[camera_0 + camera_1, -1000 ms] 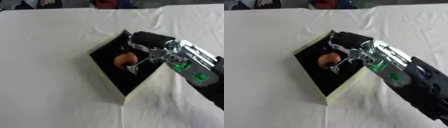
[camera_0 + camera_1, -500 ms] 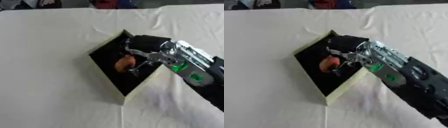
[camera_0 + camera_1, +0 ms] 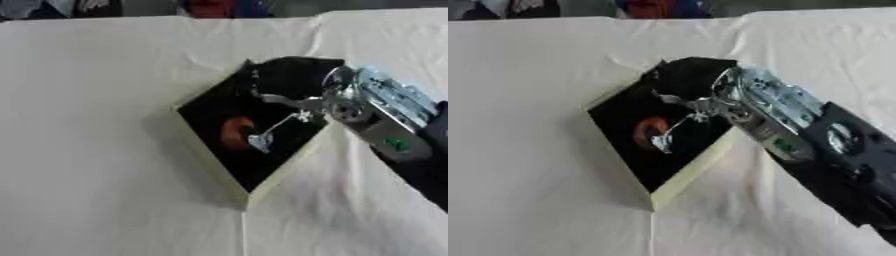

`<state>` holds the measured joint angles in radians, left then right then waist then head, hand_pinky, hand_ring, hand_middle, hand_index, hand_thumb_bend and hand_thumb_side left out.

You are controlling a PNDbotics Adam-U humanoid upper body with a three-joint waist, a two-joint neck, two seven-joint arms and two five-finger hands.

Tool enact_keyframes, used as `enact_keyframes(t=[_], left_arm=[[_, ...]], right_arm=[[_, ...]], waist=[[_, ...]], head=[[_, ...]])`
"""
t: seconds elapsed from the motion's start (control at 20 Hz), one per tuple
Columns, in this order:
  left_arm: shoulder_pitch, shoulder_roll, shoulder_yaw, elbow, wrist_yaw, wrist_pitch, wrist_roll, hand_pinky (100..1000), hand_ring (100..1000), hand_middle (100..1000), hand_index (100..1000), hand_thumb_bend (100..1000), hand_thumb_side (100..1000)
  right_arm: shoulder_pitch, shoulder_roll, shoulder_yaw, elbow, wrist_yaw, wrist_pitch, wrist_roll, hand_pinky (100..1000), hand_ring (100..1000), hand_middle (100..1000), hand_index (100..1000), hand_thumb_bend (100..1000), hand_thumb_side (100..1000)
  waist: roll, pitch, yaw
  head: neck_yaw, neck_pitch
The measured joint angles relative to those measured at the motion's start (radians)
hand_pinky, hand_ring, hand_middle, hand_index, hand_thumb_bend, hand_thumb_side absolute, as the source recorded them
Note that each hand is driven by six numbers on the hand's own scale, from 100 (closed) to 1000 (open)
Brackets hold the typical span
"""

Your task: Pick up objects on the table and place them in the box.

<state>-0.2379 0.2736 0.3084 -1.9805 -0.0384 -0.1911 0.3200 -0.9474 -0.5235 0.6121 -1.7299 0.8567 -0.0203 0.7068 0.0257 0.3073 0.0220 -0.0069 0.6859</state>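
**Orange object in the box, under our right hand**

Our fingers (image 3: pixel 262 141) are reaching down, spread and holding nothing, one tip just beside the orange object (image 3: pixel 234 133). It is lying inside the black-lined box (image 3: pixel 229 180). Our right hand (image 3: pixel 302 92) is hanging over the box's far corner, on the white-covered desk (image 3: pixel 96 150).

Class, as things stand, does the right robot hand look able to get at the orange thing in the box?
Probably yes: the right robot hand is over the open box, a finger reaching beside the orange thing, nothing between.
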Motion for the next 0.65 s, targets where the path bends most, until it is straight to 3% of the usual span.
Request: enact_keyframes(t=[0.3,0.45,0.5,0.6,0.65], left_arm=[[0.000,0.000,0.000,0.000,0.000,0.001,0.001,639,669,734,797,100,671],[0.000,0.000,0.000,0.000,-0.002,0.000,0.001,639,670,734,797,100,669],[0.000,0.000,0.000,0.000,-0.002,0.000,0.002,639,670,734,797,100,669],[0.000,0.000,0.001,0.000,-0.003,0.000,0.003,639,670,734,797,100,669],[0.000,0.000,0.001,0.000,-0.004,-0.001,0.004,639,670,734,797,100,668]], right_arm=[[-0.004,-0.006,-0.061,-0.074,-0.019,0.037,-0.041,837,923,844,937,100,404],[0.000,-0.018,-0.134,-0.134,-0.039,0.065,-0.095,815,910,814,902,100,225],[0.008,-0.021,-0.166,-0.157,-0.041,0.077,-0.125,807,906,805,893,100,228],[0.030,-0.021,-0.231,-0.199,-0.049,0.106,-0.206,787,889,778,868,100,322],[0.040,-0.021,-0.261,-0.217,-0.057,0.120,-0.255,775,875,759,840,100,449]], waist=[[0.001,-0.006,-0.003],[0.005,-0.011,-0.009],[0.005,-0.011,-0.010],[0.008,-0.011,-0.012],[0.010,-0.011,-0.014]], head=[[0.004,0.000],[0.006,0.000],[0.007,0.000],[0.011,0.000],[0.013,0.000]])
